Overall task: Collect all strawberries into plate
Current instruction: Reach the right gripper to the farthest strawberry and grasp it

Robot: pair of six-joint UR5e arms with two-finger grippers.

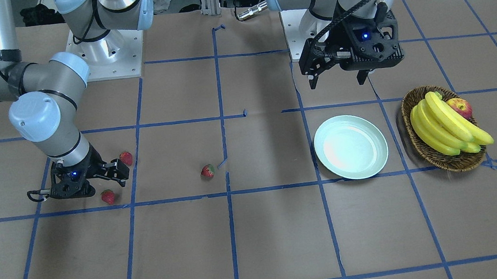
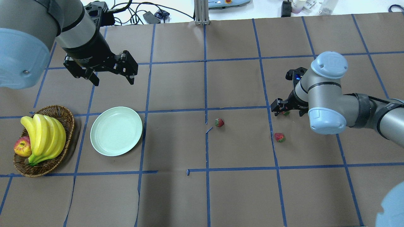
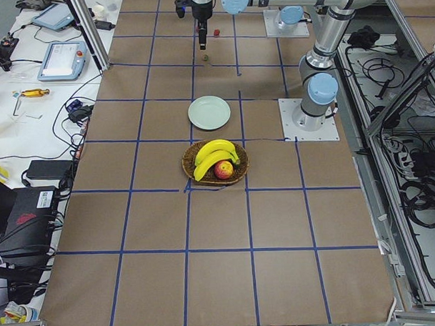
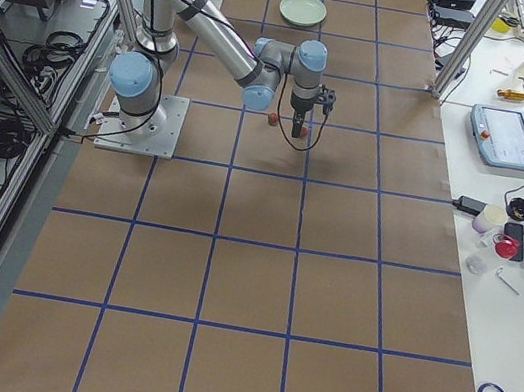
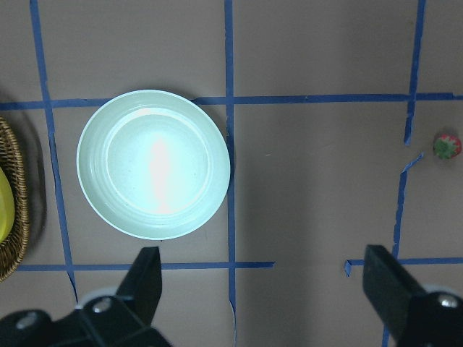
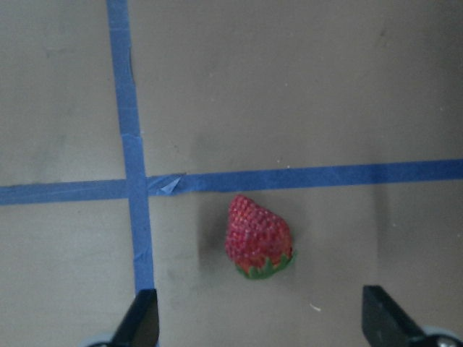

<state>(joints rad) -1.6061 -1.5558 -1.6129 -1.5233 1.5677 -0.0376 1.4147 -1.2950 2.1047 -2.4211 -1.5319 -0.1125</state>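
Observation:
Three strawberries lie on the brown table. The middle one (image 2: pixel 219 122) (image 1: pixel 207 171) also shows at the right edge of the left wrist view (image 5: pixel 446 145). A second (image 2: pixel 279 137) (image 1: pixel 126 158) lies nearer the robot. My right gripper (image 2: pixel 286 111) (image 1: pixel 105 185) is open and low over the third (image 2: pixel 286 113) (image 1: pixel 108 196), which lies between its fingers (image 6: pixel 141 318) in the right wrist view (image 6: pixel 258 236), untouched. The mint-green plate (image 2: pixel 116 130) (image 1: pixel 350 147) (image 5: pixel 153 164) holds nothing. My left gripper (image 2: pixel 113 82) (image 1: pixel 338 82) (image 5: pixel 268 289) is open and empty, raised above the table beside the plate.
A brown wicker basket (image 2: pixel 63 110) (image 1: pixel 451 166) with a bunch of bananas (image 2: pixel 44 134) and an apple (image 2: pixel 22 146) stands beside the plate, on the side away from the strawberries. Blue tape lines cross the table.

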